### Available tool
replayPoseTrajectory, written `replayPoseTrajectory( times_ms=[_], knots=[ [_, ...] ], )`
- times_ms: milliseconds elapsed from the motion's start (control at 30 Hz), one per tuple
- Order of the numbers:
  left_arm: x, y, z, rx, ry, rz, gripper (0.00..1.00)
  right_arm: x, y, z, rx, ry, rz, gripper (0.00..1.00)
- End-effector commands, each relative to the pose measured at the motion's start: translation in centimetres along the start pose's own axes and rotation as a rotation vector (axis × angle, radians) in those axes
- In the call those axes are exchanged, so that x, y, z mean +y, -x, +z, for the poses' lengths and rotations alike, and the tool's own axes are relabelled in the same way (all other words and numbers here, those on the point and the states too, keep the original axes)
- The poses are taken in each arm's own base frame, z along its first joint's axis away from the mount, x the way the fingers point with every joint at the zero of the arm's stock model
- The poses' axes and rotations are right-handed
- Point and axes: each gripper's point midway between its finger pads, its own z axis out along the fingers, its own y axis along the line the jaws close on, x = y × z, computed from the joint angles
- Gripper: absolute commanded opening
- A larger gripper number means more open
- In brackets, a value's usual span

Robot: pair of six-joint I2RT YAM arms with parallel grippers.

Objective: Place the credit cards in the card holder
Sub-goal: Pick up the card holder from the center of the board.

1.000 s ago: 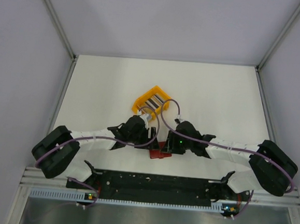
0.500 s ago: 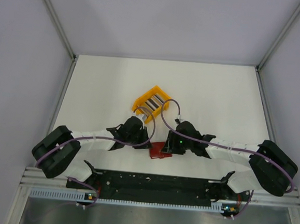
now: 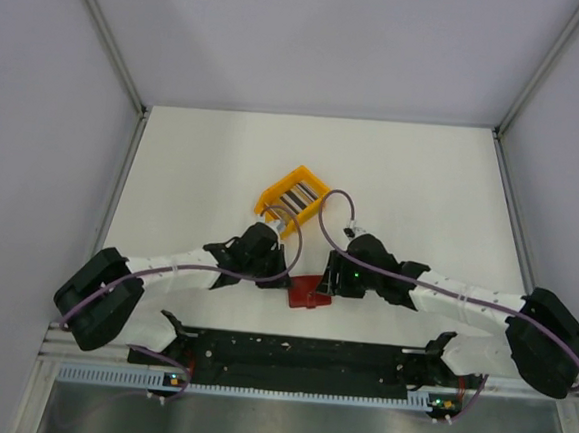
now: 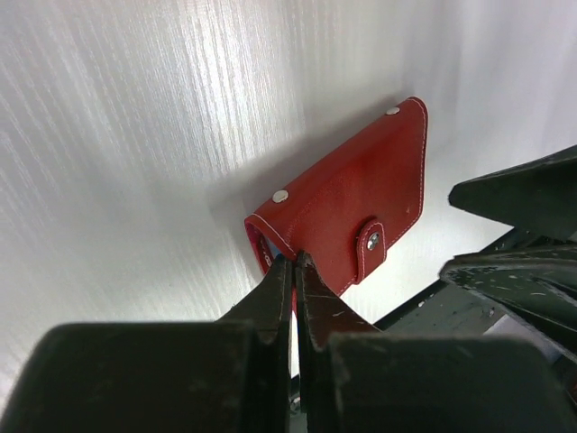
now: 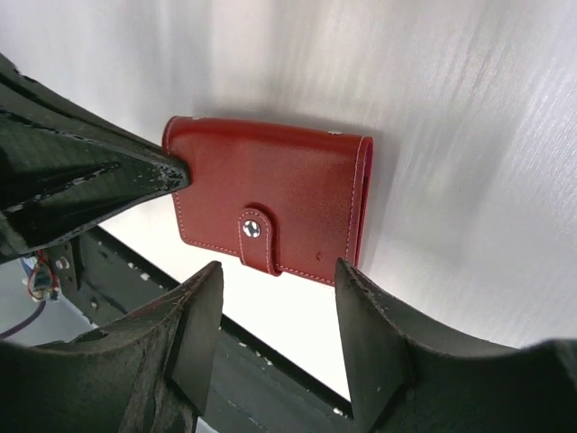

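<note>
left claw: left claw (image 4: pixel 295 263) squeezed fully together, black fingers flush. Tips butt against the near edge of the small dark red, white-stitched folding card holder (image 4: pixel 347 203). Can't tell if a bit of cover is pinched between them.
right claw: right claw (image 5: pixel 279 266) jaws spread roughly halfway, nothing in them. The holder's snap side shows in the gap between its black fingers (image 5: pixel 194 316). Contact with the holder not clear.
card holder: lies flat on the white tabletop (image 3: pixel 422 187), folded closed, snap tab (image 5: pixel 257 239) buttoned over the long edge, silver studs on the cover. In the top view it sits between the two claws, close to the arm bases.
holder edge: thin light blue sliver (image 4: pixel 262 250) inside the side by the left claw tips, too small to tell what it is.
credit cards: thin grey and dark rectangular plastic credit cards (image 3: pixel 299 193) stand on edge in a row inside the bin, reading as stripes from above.
bin: yellow plastic open-top bin (image 3: pixel 275 189), turned diagonal, just beyond the left claw, apart from the card holder.
arms: white-and-black left arm (image 3: pixel 165 272) and right arm (image 3: pixel 464 295) reach inward, wrists close together at the holder.
</note>
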Motion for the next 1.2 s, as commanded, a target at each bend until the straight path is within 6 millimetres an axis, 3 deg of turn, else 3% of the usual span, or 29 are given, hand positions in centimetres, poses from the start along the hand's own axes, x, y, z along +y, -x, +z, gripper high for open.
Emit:
replayPoseTrajectory(
  times_ms=[0,167,300,500,600,900,1167],
  knots=[
    [-1.7,1.4,-1.4,-0.045,-0.035,0.042,0.01,0.4,1.7,-1.4,-0.076,0.002,-0.019,0.53],
    [-2.1,1.7,-2.3,-0.070,-0.056,0.079,0.00,-1.4,1.4,-0.9,-0.064,-0.090,-0.004,0.66],
    [-3.0,2.3,-3.5,-0.141,-0.128,0.155,0.00,-1.5,1.7,-0.4,-0.079,-0.077,-0.047,0.73],
    [-2.9,2.2,-3.6,-0.195,-0.190,0.278,0.00,2.2,3.2,-1.1,-0.164,0.173,-0.265,0.81],
    [-3.2,2.1,-3.4,-0.197,-0.222,0.312,0.00,2.5,3.5,-1.6,-0.202,0.239,-0.403,0.84],
    [-3.6,1.9,-4.2,-0.260,-0.290,0.437,0.00,1.6,5.1,-2.4,-0.225,0.380,-0.564,0.86],
    [-3.9,2.0,-4.5,-0.263,-0.302,0.488,0.00,1.7,3.8,-1.0,-0.054,0.542,-0.653,0.85]
  ],
)
